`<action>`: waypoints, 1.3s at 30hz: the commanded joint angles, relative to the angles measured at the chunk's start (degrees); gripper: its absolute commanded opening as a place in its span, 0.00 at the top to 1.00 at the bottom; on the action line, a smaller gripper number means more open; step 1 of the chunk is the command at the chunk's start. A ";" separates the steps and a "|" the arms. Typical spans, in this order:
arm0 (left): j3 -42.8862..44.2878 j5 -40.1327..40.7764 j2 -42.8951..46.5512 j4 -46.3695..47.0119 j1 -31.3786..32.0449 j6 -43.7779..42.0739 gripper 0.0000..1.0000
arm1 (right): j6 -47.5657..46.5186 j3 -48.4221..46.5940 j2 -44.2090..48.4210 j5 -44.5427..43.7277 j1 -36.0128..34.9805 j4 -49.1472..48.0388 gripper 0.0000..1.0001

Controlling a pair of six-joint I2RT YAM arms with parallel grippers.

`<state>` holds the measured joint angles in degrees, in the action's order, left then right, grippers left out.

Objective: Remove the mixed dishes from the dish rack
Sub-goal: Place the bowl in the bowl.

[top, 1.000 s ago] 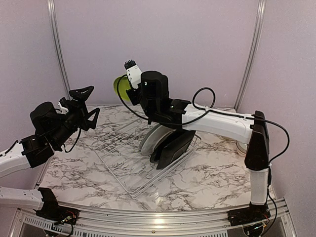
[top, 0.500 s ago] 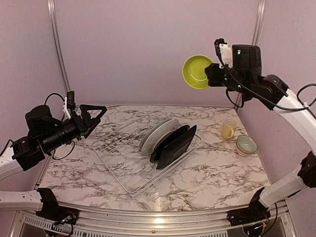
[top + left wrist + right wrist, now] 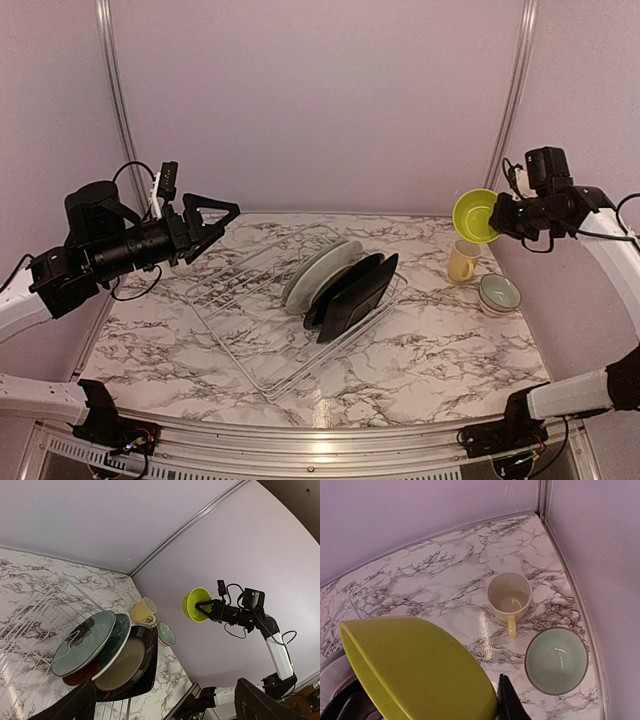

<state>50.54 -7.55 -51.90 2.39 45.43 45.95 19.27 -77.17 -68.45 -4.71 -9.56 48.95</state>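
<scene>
My right gripper [image 3: 497, 222] is shut on the rim of the lime-green bowl [image 3: 474, 215], held tilted in the air above the pale yellow mug [image 3: 462, 260]. The bowl [image 3: 420, 670] fills the lower left of the right wrist view, with the mug [image 3: 509, 598] and the pale grey-green bowl [image 3: 556, 661] below on the table. The white wire dish rack [image 3: 240, 295] holds round whitish plates [image 3: 318, 268] and black squarish plates [image 3: 352, 292] on edge. My left gripper [image 3: 222, 228] is open and empty, in the air left of the rack. I cannot make out the red-patterned bowl.
The grey-green bowl [image 3: 498, 293] stands by the right wall, next to the mug. The left wrist view shows the plates [image 3: 82, 642], a black plate [image 3: 135, 665] and the far lime bowl [image 3: 196, 605]. Walls close the back and sides.
My right arm has swung from over the rack to the far right with the lime-green bowl and lowered it towards the mug. My left gripper has edged right.
</scene>
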 commanded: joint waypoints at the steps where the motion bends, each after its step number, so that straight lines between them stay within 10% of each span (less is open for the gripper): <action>1: 6.76 -5.63 -3.66 -8.58 -0.25 -3.09 0.01 | 2.30 2.57 1.03 9.59 8.05 -2.52 1.00; 13: 2.61 -7.24 -7.63 1.71 -0.25 -6.45 0.01 | 0.08 18.20 -2.41 31.99 34.96 -13.63 1.00; 39: 6.76 -4.91 -13.89 1.25 -0.26 -9.27 0.01 | -3.78 22.76 -17.56 36.82 40.75 -21.48 0.94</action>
<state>56.10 -11.53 -65.65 2.28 45.41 37.87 16.78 -53.71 -86.61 32.73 30.79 28.97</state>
